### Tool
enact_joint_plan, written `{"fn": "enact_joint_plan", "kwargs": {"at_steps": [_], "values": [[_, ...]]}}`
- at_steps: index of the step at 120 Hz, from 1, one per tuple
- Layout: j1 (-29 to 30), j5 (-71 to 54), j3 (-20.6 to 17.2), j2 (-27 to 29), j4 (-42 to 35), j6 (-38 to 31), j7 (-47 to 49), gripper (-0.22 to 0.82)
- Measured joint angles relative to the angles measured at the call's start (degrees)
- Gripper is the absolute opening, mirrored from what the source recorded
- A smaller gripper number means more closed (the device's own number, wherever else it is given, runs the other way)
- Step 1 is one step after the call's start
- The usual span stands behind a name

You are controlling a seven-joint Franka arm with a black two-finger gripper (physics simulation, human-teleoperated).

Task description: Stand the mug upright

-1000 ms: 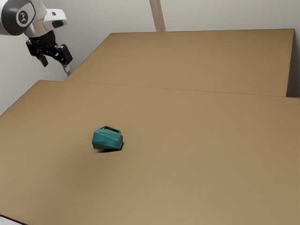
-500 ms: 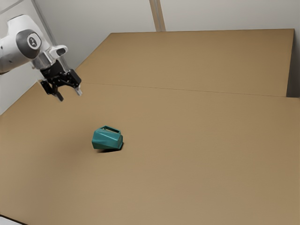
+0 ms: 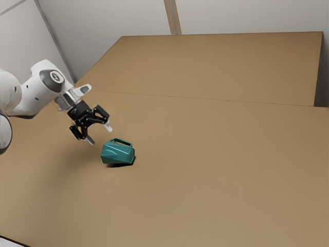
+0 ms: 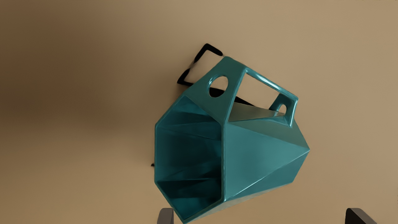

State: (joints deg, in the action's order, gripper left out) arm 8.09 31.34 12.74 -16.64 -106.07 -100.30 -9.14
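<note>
1. Mug [image 3: 117, 153]: near the fingers [image 3: 108, 127] and apart from them.
2. Gripper [image 3: 98, 134]: set wide, with a broad gap between the tips; in the exterior view, above the mug and toward the exterior view's left, angled down to it.
3. Mug attitude: tipped over on its side on the bench [image 3: 216, 175]; teal, faceted.
4. Mouth [image 4: 189, 149]: open, dark inside, toward one finger in the wrist view, with the closed end toward the other.
5. Handle [image 4: 270, 81]: angular, pierced by a round hole near the mouth; on the upper side of the mug in the exterior view.
6. Shadow [image 4: 200, 53]: sharp-edged and black, cast on the bench beside the handle.
7. Arm [image 3: 36, 98]: white and grey, extended from the exterior view's left.
8. Wall [image 3: 247, 15]: pale, behind the brown surfaces, with a brown strip [image 3: 172, 18] running up it.
</note>
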Motion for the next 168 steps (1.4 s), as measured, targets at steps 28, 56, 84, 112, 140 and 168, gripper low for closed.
{"fn": "enact_joint_plan", "kwargs": {"at_steps": [28, 56, 84, 112, 140, 168], "values": [[0.0, 2.7, 0.0, -4.6, 2.1, -2.6, -0.4, 0.6], [-0.1, 6.1, -0.3, -6.4, 1.8, -4.8, -0.7, 0.6], [-0.5, 11.3, -1.3, -7.0, 0.4, -5.2, -0.7, 0.46], [-0.7, 12.2, -2.2, -7.0, 0.9, -5.6, -0.5, -0.01], [-0.8, 12.1, -4.5, -6.8, 1.8, -6.4, 0.0, -0.14], [-1.2, 9.9, -6.2, -5.2, 1.7, -7.9, 1.2, -0.17]]}}
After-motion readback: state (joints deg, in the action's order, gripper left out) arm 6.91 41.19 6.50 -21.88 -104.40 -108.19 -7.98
